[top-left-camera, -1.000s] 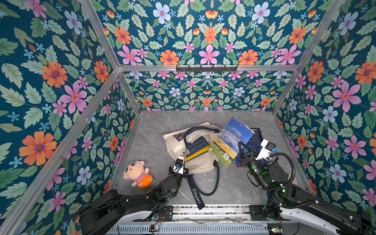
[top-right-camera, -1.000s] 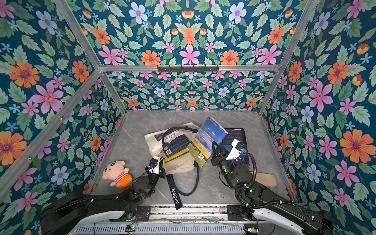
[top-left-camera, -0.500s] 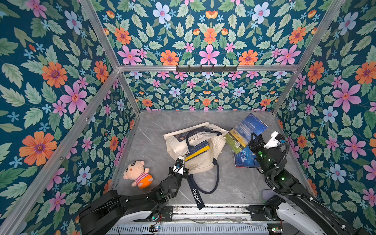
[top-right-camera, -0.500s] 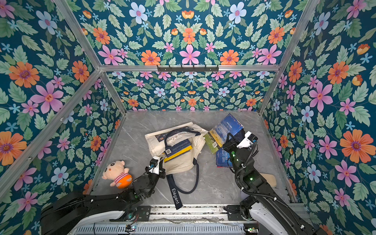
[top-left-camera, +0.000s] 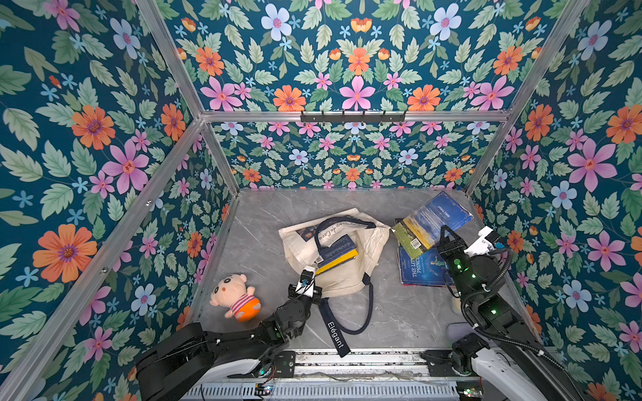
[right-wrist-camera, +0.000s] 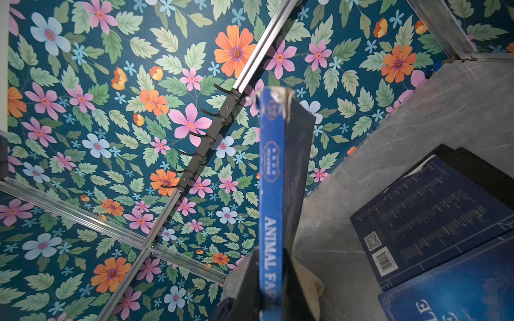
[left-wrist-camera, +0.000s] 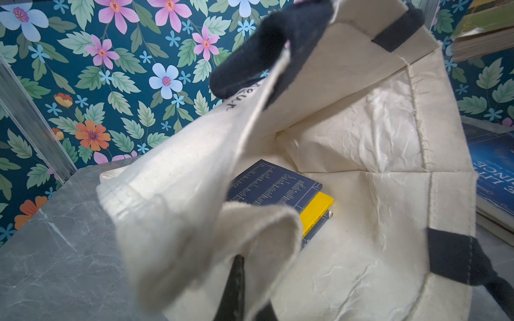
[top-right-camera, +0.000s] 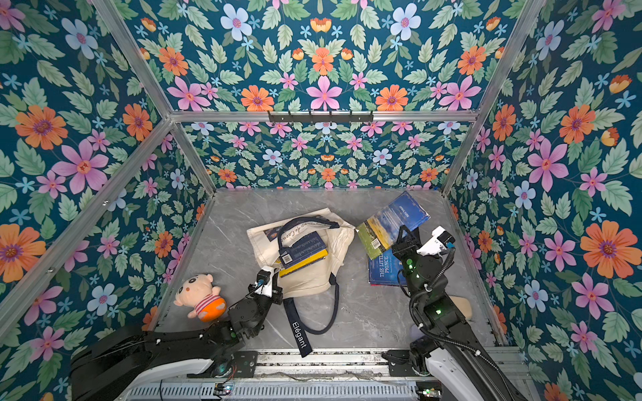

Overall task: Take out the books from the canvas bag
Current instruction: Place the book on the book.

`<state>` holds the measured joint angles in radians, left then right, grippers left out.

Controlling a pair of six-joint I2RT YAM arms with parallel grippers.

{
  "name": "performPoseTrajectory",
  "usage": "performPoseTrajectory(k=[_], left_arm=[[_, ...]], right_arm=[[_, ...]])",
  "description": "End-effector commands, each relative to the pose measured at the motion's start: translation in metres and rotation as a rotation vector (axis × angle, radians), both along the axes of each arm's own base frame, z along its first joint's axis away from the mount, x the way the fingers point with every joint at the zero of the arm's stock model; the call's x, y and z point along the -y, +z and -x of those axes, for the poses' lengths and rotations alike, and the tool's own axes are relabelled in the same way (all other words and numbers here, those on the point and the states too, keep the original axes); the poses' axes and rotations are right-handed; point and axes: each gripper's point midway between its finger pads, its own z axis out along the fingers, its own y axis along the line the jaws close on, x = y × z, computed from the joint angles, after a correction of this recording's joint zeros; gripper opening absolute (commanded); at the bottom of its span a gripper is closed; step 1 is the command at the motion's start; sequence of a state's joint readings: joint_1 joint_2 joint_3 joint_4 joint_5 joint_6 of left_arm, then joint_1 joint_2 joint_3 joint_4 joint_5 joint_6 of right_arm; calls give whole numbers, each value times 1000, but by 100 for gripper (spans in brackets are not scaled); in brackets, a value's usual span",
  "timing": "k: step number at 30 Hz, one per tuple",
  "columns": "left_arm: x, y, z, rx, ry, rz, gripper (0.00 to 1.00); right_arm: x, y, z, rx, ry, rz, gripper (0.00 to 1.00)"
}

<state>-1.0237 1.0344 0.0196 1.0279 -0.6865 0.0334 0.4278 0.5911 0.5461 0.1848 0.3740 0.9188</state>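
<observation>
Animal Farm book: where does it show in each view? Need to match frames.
Top view: Animal Farm book right of the canvas bag, tilted, gripped by the right pincer.
Top view: same place, overlapping The Little Prince.
Left wrist: edge-on beyond the bag's rim, probably it.
Right wrist: spine-on between the jaws.
Shared landmark: The Little Prince, in all four.

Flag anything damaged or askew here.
The Animal Farm book, clamped in the right gripper, has a torn, frayed corner at the spine end away from the jaws. It hangs tilted, partly over the Little Prince book. The canvas bag lies slumped with books inside.
</observation>
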Motion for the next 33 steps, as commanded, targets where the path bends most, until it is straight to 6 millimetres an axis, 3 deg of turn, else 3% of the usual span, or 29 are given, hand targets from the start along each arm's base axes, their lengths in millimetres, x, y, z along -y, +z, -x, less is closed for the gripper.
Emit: performPoseTrajectory(k=[1, 5, 8, 13, 23, 33], left_arm=[[-3, 0, -2, -4, 25, -1, 0], [-2, 0, -2, -6, 25, -3, 0], [-1, 0, -2, -5, 17, 0, 0], [-3, 2, -1, 0, 16, 7, 0], [0, 0, -1, -3, 10, -1, 0], [0, 2, -1, 4, 6, -1, 0]], right_arm=[[10, 8, 9, 38, -32, -34, 0], [25, 5, 5, 35, -136, 29, 0], [23, -6, -15, 0, -162, 71, 0], [31, -29, -48, -42, -160, -15, 0], [40, -39, -89, -8, -219, -62, 0], [50, -95, -115, -119, -330, -68, 0]])
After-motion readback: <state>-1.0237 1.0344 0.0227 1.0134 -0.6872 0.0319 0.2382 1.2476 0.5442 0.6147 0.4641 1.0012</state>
